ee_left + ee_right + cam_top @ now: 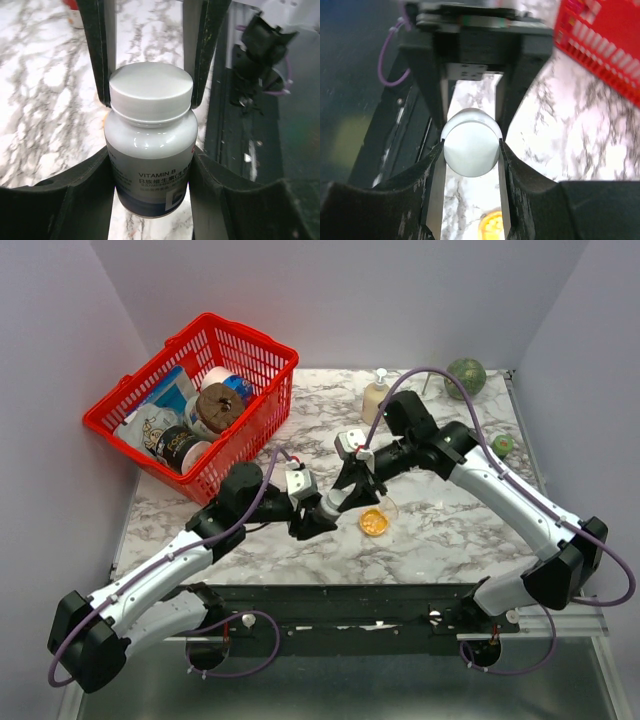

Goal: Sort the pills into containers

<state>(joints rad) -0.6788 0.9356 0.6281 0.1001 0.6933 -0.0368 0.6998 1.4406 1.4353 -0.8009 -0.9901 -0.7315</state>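
Note:
A white pill bottle [336,502] with a white cap and a dark label band is held between both grippers, above the marble table. My left gripper [318,515] is shut on the bottle's body [150,150]. My right gripper [352,488] is shut on the cap [471,145], which also shows in the left wrist view [151,90]. The orange pills [374,522] lie in a shallow orange dish [386,508] just right of the bottle. They show at the bottom of the right wrist view [492,227].
A red basket [237,328] full of cans and packets stands at the back left. A beige pump bottle [376,395] and a green ball [465,377] stand at the back. A small green thing [503,444] lies at the right edge.

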